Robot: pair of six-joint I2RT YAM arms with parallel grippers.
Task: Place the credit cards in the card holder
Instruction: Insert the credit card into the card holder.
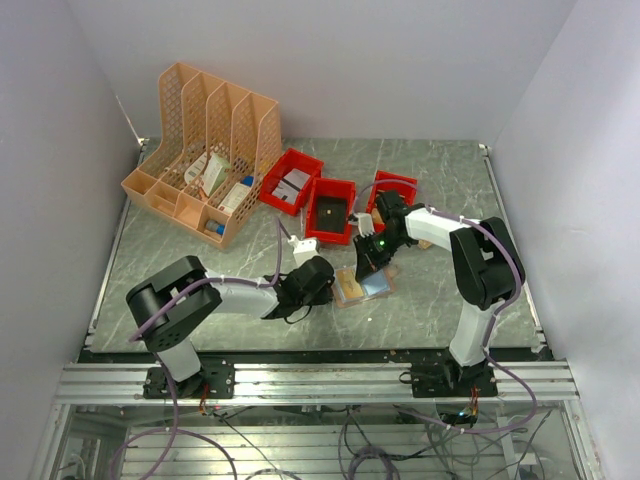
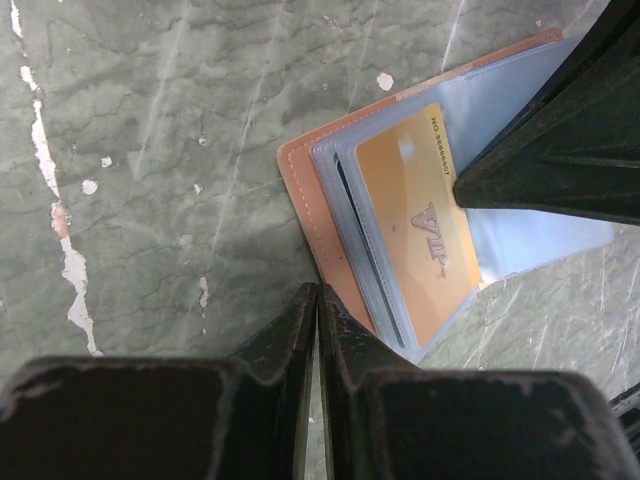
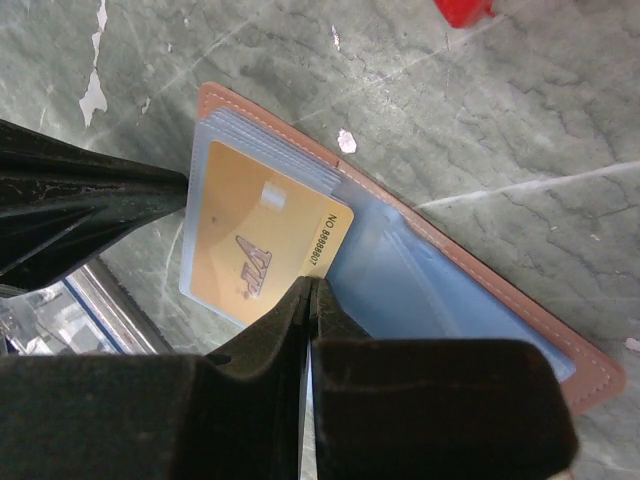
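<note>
Both shut, left claw [image 2: 318,296] and right claw [image 3: 310,288] crowd card holder [image 2: 297,176] near red bins [image 1: 312,216].

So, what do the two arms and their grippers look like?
The left arm and right arm have white links and black joint housings, with lilac cables looping along them. A green light glows near the right wrist. The left gripper and right gripper each have two black wedge-shaped fingers tapering to thin tips.
</note>
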